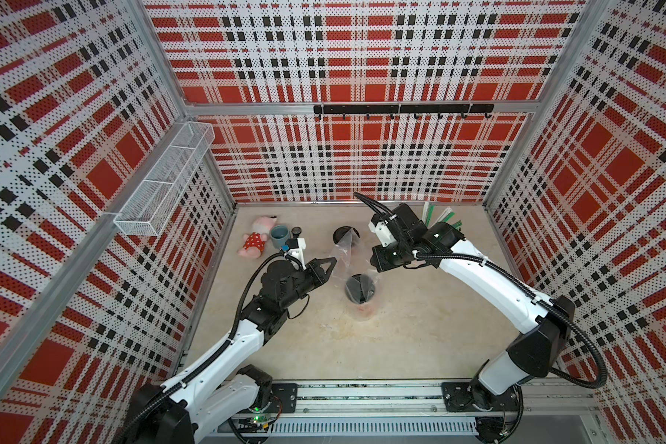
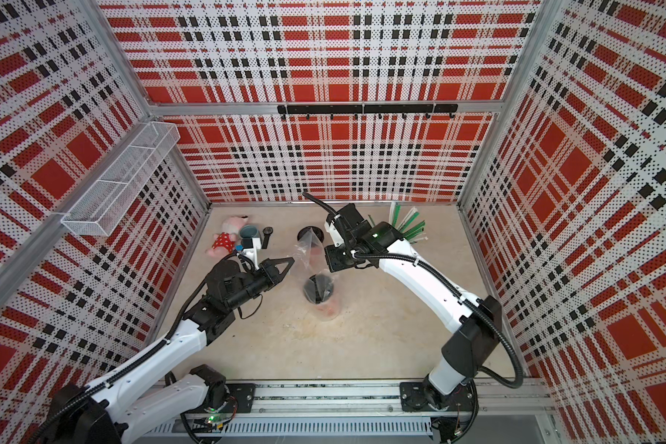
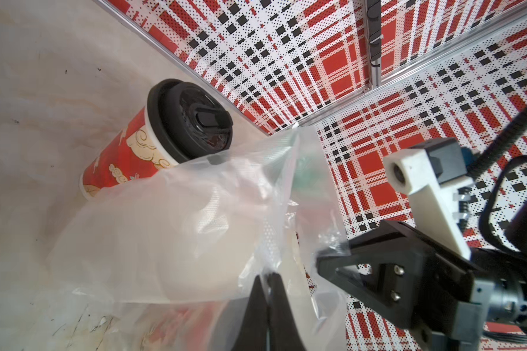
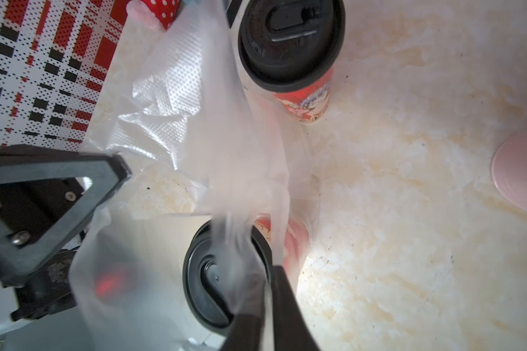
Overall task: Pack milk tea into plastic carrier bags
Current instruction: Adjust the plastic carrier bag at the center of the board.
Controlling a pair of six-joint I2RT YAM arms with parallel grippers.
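As left end effector (image 1: pixel 334 262) and right end effector (image 4: pixel 270 273) both pinch carrier bag (image 1: pixel 343 250) film, near cup (image 1: pixel 359 287) stands upright just under right; far cup (image 1: pixel 345 233) beyond.

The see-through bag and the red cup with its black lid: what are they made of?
See-through carrier bag: probably thin plastic film; it crinkles and shines. Tall red printed cup: looks like paper, dull surface. Black dome lid: seemingly moulded plastic, glossy highlights.
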